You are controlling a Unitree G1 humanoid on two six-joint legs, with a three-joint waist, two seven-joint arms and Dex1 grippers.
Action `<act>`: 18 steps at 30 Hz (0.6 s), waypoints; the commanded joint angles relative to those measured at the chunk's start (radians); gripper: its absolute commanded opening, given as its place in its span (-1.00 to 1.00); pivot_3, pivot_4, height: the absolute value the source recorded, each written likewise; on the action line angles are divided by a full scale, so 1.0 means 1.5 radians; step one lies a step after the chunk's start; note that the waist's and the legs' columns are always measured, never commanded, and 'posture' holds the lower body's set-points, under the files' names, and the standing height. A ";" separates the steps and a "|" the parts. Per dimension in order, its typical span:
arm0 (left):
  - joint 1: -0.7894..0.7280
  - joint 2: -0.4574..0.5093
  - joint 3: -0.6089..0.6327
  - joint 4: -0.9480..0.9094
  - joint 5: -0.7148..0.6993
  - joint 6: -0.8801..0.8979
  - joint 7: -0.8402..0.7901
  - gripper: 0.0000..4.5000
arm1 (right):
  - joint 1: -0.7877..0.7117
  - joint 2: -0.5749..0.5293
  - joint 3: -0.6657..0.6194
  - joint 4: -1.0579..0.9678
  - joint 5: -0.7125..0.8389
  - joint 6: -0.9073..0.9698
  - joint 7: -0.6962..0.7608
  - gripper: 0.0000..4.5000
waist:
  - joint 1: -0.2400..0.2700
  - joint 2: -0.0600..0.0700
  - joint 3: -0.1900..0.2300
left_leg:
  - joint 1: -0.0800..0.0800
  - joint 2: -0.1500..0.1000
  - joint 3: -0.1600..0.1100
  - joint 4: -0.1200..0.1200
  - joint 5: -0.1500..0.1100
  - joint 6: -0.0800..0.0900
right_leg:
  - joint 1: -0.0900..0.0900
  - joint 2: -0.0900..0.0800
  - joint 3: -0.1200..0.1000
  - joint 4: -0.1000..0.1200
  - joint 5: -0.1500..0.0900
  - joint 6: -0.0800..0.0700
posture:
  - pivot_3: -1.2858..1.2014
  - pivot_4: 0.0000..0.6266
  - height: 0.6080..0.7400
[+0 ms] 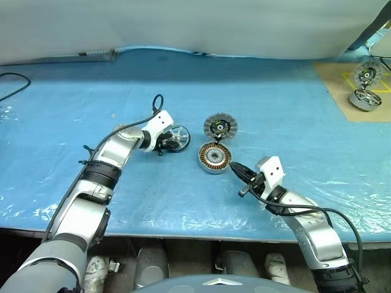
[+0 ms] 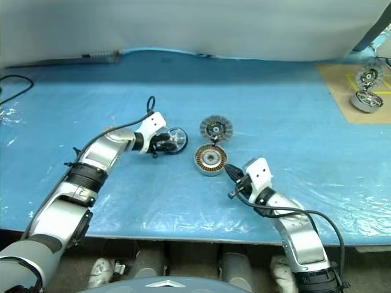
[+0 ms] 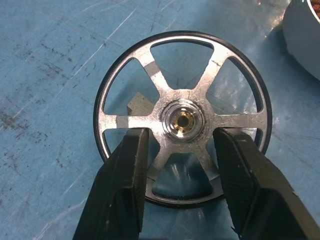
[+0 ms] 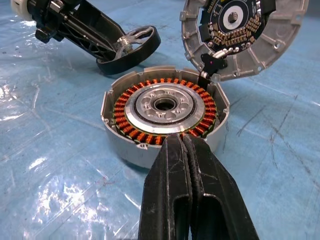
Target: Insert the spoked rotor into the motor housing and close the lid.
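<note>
Rotor (image 3: 182,120), dark-rimmed with silver spokes, held above the blue sheet (image 1: 293,122) left of the housing (image 1: 215,158). The left gripper (image 3: 180,187) straddles its hub, fingers partly apart over the spokes. Housing open, copper windings exposed; lid (image 1: 220,127) tilted up behind it, joined at the edge. Right gripper (image 4: 189,165), fingers pressed together and empty, points at the housing's near wall.

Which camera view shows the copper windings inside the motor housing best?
The right wrist view: the motor housing sits close, with its ring of copper windings and pale centre plain to see. Both eye views show the housing small, its windings a thin orange ring. The left wrist view catches just a pale edge of it.
</note>
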 commanded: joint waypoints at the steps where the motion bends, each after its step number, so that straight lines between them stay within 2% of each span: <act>1: -0.004 0.040 0.037 -0.053 -0.024 0.015 -0.020 -0.26 | 0.011 -0.006 -0.024 -0.035 0.013 -0.032 0.008 -1.00 | -0.003 0.000 0.000 | 0.000 0.000 0.000 0.000 0.000 0.000 | 0.000 0.000 0.000 0.000 0.000 0.000 | 0.03 -0.52 1.00; 9: 0.037 0.126 0.025 -0.235 -0.096 0.050 -0.155 -0.26 | 0.037 -0.009 -0.022 0.000 -0.003 -0.089 0.025 -1.00 | -0.003 0.000 0.001 | -0.001 0.000 0.000 -0.001 0.000 0.000 | -0.001 0.000 0.000 -0.001 0.000 0.000 | 0.03 -0.52 1.00; 14: 0.029 0.124 0.006 -0.307 -0.134 0.093 -0.196 -0.26 | 0.032 0.005 -0.010 0.043 -0.016 -0.148 0.033 -1.00 | -0.003 0.000 0.001 | 0.000 0.000 0.000 -0.001 0.000 0.000 | -0.001 0.000 0.000 0.000 0.000 0.000 | 0.03 -0.52 1.00; 18: 0.008 0.099 -0.029 -0.305 -0.133 0.090 -0.205 -0.26 | 0.028 0.014 -0.001 0.070 -0.017 -0.167 0.039 -1.00 | -0.003 0.000 0.001 | -0.001 0.000 0.000 -0.001 0.000 0.000 | -0.001 0.000 0.000 0.000 0.000 0.000 | 0.03 -0.52 1.00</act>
